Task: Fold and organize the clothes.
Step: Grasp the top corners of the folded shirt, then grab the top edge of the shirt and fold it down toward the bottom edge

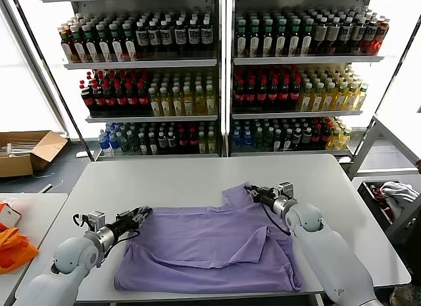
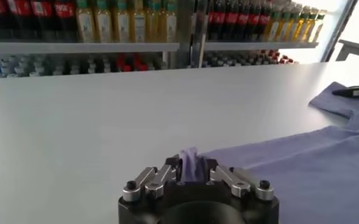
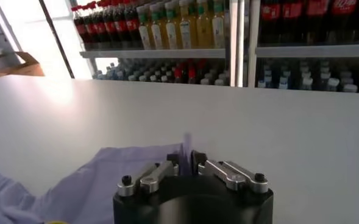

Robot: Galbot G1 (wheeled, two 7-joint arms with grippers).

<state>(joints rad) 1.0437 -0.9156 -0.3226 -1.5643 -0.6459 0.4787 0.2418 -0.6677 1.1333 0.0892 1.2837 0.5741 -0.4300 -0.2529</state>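
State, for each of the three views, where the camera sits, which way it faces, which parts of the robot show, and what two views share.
Head view: high, looking down at the table, lavender T-shirt, both arms.
Left wrist view: behind the left gripper, closing on a T-shirt edge, facing drink shelves.
Right wrist view: behind the right gripper, pinching fabric.
Shared: both wrist views show T-shirt and shelves.

Head high, facing down; wrists low, near table (image 1: 197, 181).

Bare counter (image 1: 177, 178) lies open beyond the T-shirt (image 1: 210, 250); drink shelves (image 1: 223, 62) wall off its far edge.
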